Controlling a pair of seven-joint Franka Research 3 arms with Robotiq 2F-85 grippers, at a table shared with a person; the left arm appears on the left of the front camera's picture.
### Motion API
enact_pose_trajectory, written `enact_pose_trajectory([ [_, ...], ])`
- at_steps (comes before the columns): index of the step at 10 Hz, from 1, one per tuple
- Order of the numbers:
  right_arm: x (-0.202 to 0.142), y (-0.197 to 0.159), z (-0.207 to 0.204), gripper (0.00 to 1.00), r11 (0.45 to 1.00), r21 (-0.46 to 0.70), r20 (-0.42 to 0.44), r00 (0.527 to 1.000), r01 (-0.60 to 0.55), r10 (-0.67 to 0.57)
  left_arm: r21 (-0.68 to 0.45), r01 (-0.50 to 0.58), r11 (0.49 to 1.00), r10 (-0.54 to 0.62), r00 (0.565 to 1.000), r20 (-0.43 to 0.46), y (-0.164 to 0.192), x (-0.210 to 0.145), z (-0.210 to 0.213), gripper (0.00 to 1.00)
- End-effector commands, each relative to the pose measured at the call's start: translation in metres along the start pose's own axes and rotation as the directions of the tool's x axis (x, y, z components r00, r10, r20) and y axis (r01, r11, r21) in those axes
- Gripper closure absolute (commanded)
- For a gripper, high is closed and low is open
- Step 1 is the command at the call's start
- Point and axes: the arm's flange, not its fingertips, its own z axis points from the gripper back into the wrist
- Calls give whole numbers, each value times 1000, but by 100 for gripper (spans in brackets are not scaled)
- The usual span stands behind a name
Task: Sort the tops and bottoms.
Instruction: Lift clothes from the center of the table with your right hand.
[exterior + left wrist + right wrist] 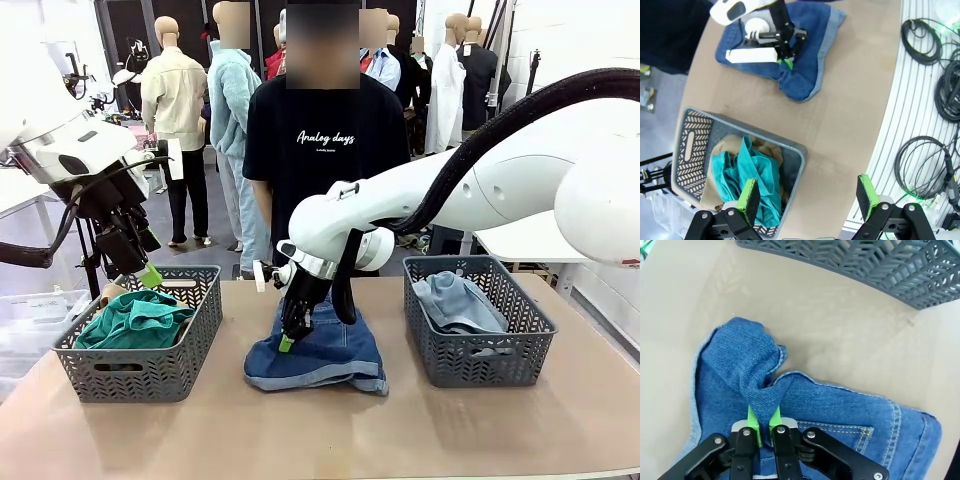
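Dark blue denim shorts (330, 358) lie on the table's middle, between two baskets. My right gripper (288, 341) is down on their left part, shut on a pinched fold of the denim shorts (760, 390). A back pocket shows beside the fingers (754, 421). The teal green top (135, 322) lies over the tan top (771, 151) in the left basket (150, 370). A pale grey-blue denim piece (458, 302) lies in the right basket (480, 355). My left gripper (807, 197) hangs open above the left basket (690, 145), holding nothing.
A person in a black printed T-shirt (325, 145) stands at the far edge behind the shorts. Cables (927, 165) lie on the white surface beyond the table's near edge. Bare tabletop (320, 430) runs along the front.
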Motion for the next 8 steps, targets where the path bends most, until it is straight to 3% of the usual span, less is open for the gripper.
enact_pose_trajectory([
  [1, 3, 8, 16, 100, 1000, 8, 24, 999, 24, -24, -6, 5, 1000, -5, 1000, -4, 0, -3, 2, 0],
  [2, 2, 16, 30, 100, 999, -28, 92, 995, 36, -33, -6, 5, 1000, -5, 1000, -4, 0, -3, 2, 0],
  [3, 0, 0, 4, 100, 1000, -3, 5, 1000, 2, -2, -6, 5, 1000, -5, 1000, -4, 0, -3, 2, 0],
  [5, 0, 0, 4, 100, 1000, -3, 5, 1000, 2, -2, -6, 5, 1000, -5, 1000, -4, 0, -3, 2, 0],
  [7, 2, 5, 32, 100, 997, -64, 25, 999, 36, -34, -6, 5, 1000, -5, 1000, -4, 0, -3, 2, 0],
  [8, 6, 17, 66, 100, 988, -145, -22, 998, 59, -63, -6, 5, 1000, -5, 1000, -4, 0, -3, 2, 0],
])
